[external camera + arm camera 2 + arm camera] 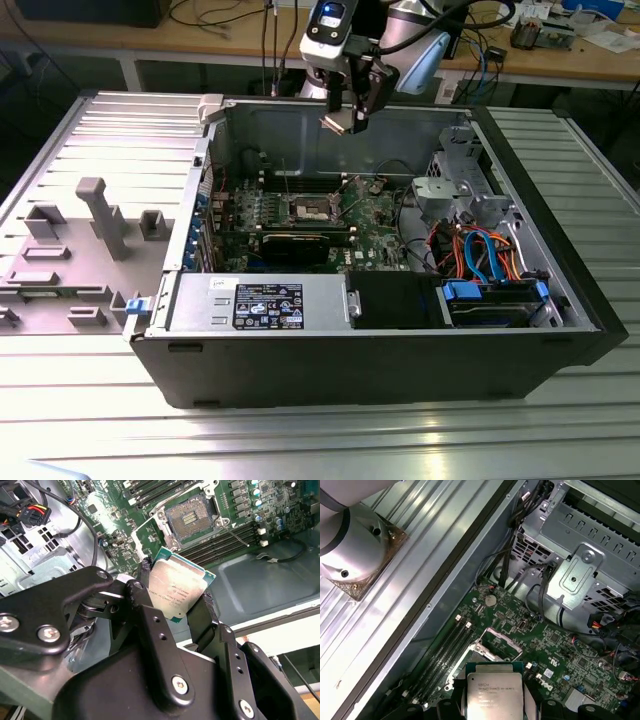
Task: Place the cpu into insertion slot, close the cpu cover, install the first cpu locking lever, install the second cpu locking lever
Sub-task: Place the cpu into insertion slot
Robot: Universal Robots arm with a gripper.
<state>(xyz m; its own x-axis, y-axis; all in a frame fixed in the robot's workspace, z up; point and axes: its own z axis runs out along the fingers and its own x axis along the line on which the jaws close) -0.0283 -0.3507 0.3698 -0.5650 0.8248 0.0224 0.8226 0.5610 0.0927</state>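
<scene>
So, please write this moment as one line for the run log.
fingers: shut on cpu | cpu: held above open case, not in slot | slot: empty, uncovered

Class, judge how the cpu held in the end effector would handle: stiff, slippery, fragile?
Probably stiff: the cpu looks flat though pinched only at its edges. Its smooth metal top likely makes it slippery. Thin green board rim suggests it is fragile.

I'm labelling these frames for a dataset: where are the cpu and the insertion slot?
cpu (176, 590), second wrist view, the middle of its silvery metal top.
insertion slot (190, 519), second wrist view, its dark centre inside the metal rim.
</scene>
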